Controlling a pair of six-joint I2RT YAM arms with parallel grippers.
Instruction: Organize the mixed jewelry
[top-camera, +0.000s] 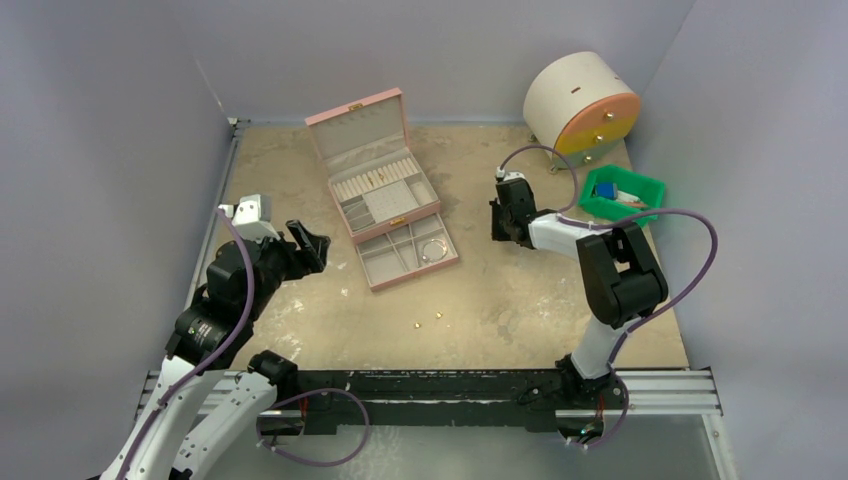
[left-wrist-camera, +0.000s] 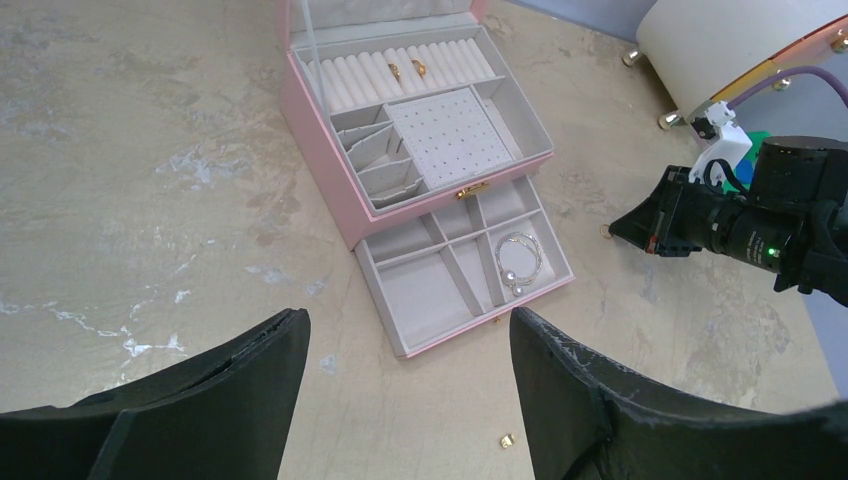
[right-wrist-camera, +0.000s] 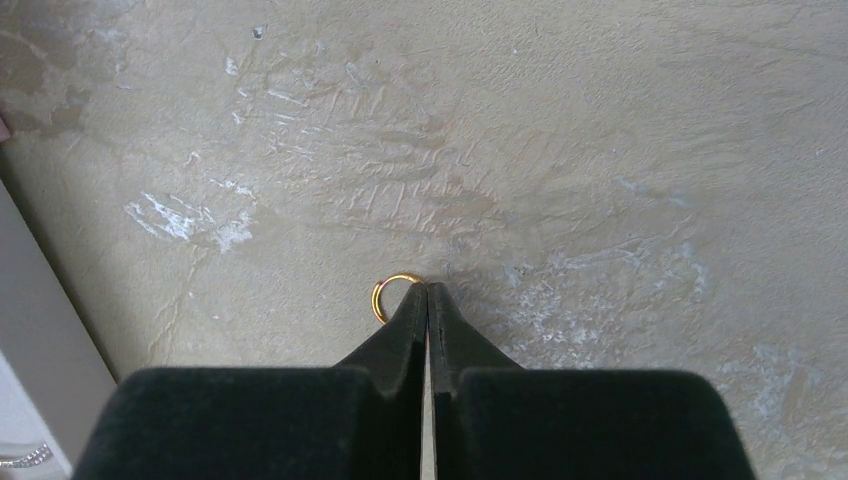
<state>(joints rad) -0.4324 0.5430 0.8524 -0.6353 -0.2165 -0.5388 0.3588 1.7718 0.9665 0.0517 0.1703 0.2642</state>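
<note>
Right wrist view: right hand reaches low over the desk, pinched shut on a gold ring at its tips | left hand spread wide, angled down, short of the pink box | bracelet lies in the box's open drawer | gold beads loose on desk

Clearly a robotics lab test cell. Boxed in at 9, 12 and 3 o'clock by plain grey-lilac panels. Worn, stained beige tabletop, edged at 6 o'clock by a bare aluminium rail carrying two black machines, left arm and right arm, with purple cables looping loose. Staged with a few props: pink jewelry box near 12 o'clock, white drum at 1 o'clock, green bin at 2 o'clock.
</note>
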